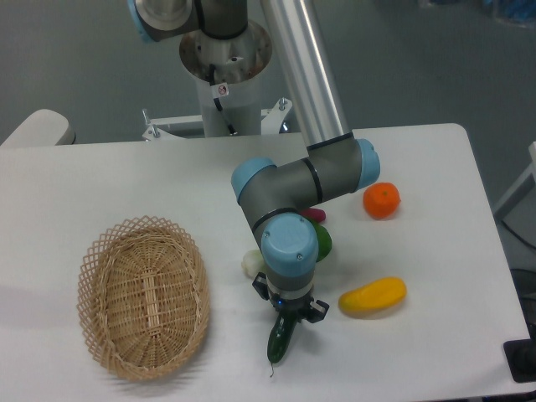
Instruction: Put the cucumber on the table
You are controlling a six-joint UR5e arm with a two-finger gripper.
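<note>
The gripper (287,320) points down at the white table (435,167) and is opening to release the upper end of the cucumber (280,342), which is just right of the wicker basket (143,295), its thin stem tip at or just above the tabletop; contact cannot be judged. Further right of the basket lie a yellow fruit (373,296) and, beyond it, an orange (381,200). A leafy vegetable (252,263) peeks out beside the wrist.

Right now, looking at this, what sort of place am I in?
Probably a robotics lab: an industrial arm on a pedestal works over a bare white table holding a wicker basket and a cucumber.
</note>
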